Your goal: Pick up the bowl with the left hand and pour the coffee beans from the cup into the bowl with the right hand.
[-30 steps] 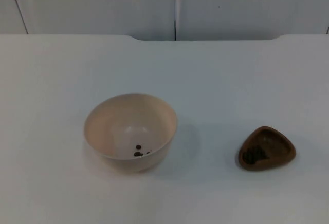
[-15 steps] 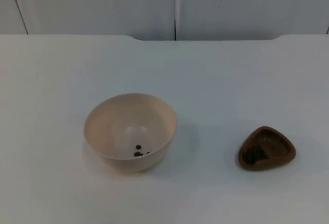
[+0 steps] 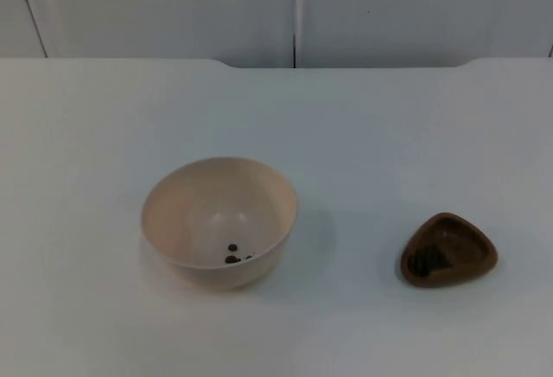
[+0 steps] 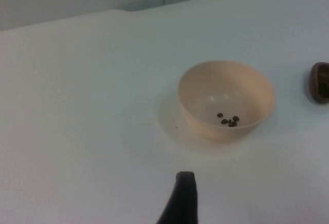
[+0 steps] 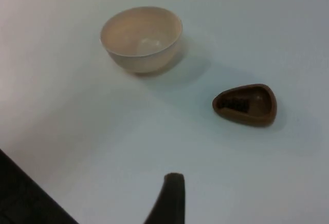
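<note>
white table top (image 3: 363,126) ends at a grey partition wall (image 3: 173,5).

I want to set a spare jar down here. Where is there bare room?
Bare table lies between the bowl and the partition wall, and left of the bowl. The gap between the bowl and the brown cup is narrower but free. Nowhere is crowded.

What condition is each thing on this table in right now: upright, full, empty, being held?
Bowl: upright on the table, untouched, a few coffee beans at its bottom.
Cup: brown, standing on the table apart from the bowl, dark beans inside, not held.
Left gripper: above the table short of the bowl, holding nothing.
Right gripper: above the table short of the cup, holding nothing.
</note>
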Tool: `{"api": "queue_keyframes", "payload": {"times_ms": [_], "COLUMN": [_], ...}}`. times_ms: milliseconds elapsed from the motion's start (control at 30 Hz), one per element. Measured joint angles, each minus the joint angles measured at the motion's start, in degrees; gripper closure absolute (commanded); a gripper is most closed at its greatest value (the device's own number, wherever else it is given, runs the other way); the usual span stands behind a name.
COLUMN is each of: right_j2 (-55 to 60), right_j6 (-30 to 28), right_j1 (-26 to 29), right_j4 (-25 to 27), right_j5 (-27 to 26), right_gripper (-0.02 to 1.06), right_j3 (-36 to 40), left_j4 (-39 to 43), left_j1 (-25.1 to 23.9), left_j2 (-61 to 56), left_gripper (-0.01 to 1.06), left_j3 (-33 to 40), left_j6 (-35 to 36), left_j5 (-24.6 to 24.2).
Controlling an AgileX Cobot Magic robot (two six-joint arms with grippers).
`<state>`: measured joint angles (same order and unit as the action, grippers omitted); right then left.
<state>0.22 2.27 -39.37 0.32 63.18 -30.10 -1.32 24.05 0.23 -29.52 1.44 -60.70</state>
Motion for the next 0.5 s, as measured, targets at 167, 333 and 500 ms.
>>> {"api": "queue_keyframes", "payload": {"times_ms": [167,333,500], "right_j2": [0.0,0.0,0.0], "right_j6": [0.0,0.0,0.0], "right_j1": [0.0,0.0,0.0], "right_j4": [-0.3,-0.3,-0.3], "right_j5": [-0.5,-0.7,-0.7], "right_gripper": [0.3,0.3,0.3], "right_j3": [0.1,0.1,0.1], "left_j4": [-0.5,-0.6,-0.6], "left_j1": [0.0,0.0,0.0], "left_j2": [0.0,0.0,0.0], "left_gripper": [0.31,0.31,0.31], "left_j3": [0.4,0.5,0.5], "left_j6": [-1.0,-1.4,-1.4], "left_j5": [-0.3,-0.4,-0.4]}}
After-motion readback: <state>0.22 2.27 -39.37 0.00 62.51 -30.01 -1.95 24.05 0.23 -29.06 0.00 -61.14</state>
